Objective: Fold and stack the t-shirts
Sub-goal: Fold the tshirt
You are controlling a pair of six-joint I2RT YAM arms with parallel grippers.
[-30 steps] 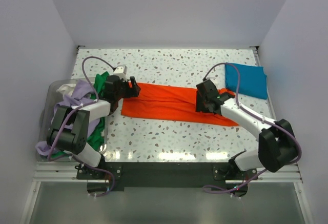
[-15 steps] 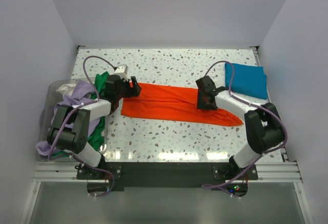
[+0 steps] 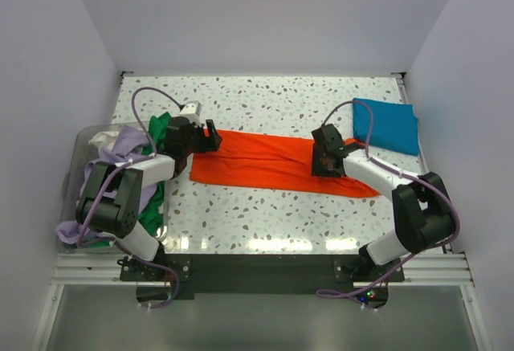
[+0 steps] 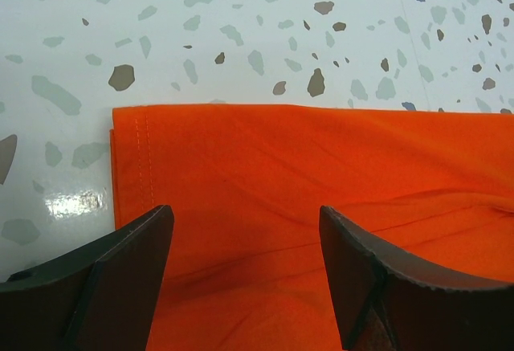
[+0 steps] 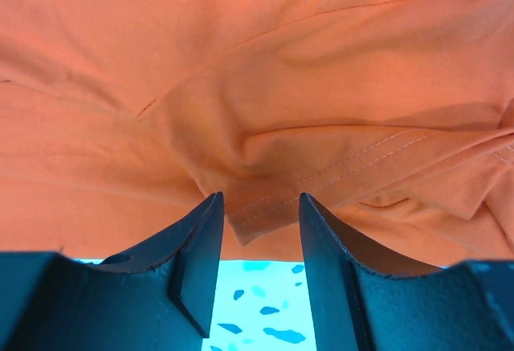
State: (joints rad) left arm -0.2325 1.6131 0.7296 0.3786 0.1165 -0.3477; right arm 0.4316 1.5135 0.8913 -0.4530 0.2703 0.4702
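Note:
The bright orange t-shirt point(image 3: 265, 162) lies as a long folded band across the middle of the table. My left gripper point(image 3: 210, 140) hovers over its left end, jaws wide open above the cloth point(image 4: 281, 158), with nothing between them point(image 4: 245, 222). My right gripper point(image 3: 324, 161) is down on the band's right part. In the right wrist view its jaws point(image 5: 257, 202) stand half closed around a stitched hem corner of the orange cloth point(image 5: 241, 70), with gaps still showing on both sides. A folded teal-blue t-shirt point(image 3: 387, 124) rests at the back right.
A clear bin point(image 3: 76, 158) at the left edge holds a heap of t-shirts: lavender point(image 3: 120, 146), green point(image 3: 161, 126) and whitish point(image 3: 100, 136). The speckled table point(image 3: 265, 98) is walled on three sides. Both arm bases sit at the near edge.
The right gripper's jaws have narrowed around the orange hem, and its wrist shifted slightly over the cloth. The left gripper has stayed open in place.

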